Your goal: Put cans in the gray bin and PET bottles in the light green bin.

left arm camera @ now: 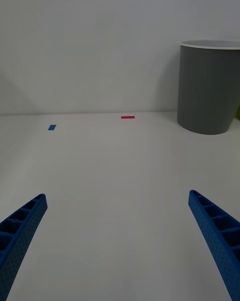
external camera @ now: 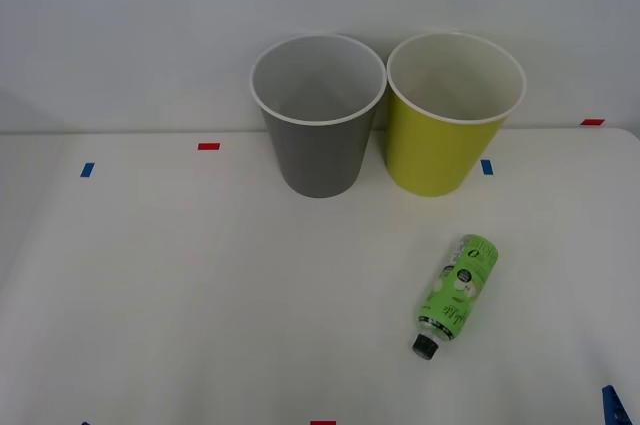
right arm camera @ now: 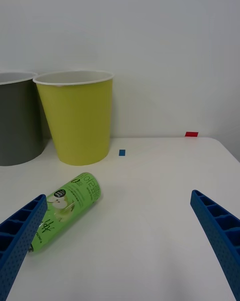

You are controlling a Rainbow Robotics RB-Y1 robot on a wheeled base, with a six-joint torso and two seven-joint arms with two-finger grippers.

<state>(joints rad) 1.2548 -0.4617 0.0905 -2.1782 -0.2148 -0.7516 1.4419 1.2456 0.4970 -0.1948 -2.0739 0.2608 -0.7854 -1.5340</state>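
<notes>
A round tapered gray plastic bin with a white rim and white inside stands upright at the far side of the white bench, close to the wall. Just beside it, on the robot's right, stands a round tapered yellow-green plastic bin with the same white rim and white inside; the two rims are nearly touching. Both bins look empty as far as their insides can be seen.

A small plastic bottle with a bright green label and a black cap lies on its side on the bench, nearer the robot than the yellow-green bin and apart from it, its cap pointing toward the robot.

The right gripper hovers well above the bench near the bottle, its blue ribbed jaws wide apart and holding nothing; the bottle's cap end lies lower than the fingers. The left gripper hangs over bare bench on the robot's left, well apart from the gray bin, jaws likewise spread and empty.

Small red and blue tape marks dot the bench.
</notes>
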